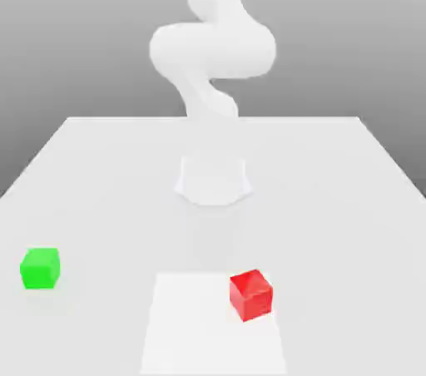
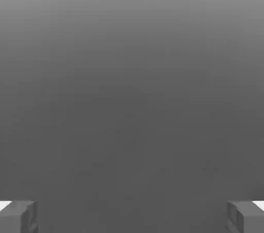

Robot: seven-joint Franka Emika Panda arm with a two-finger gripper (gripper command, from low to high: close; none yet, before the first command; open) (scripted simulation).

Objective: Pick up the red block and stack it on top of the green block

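Observation:
The red block (image 1: 250,294) sits on the white table (image 1: 333,200) near the front, a little toward the exterior view's right. The green block (image 1: 40,269) rests on the table far toward the exterior view's left, well apart from the red one. The white arm (image 1: 212,50) rises from its base at the table's middle back. In the hand view my gripper (image 2: 132,216) is open, its two grey fingertips (image 2: 18,216) standing wide apart with nothing between them, facing a plain grey background.
A brighter white rectangular patch (image 1: 212,324) lies on the table at the front centre, under the red block's corner. The arm's round base (image 1: 213,180) stands behind the blocks.

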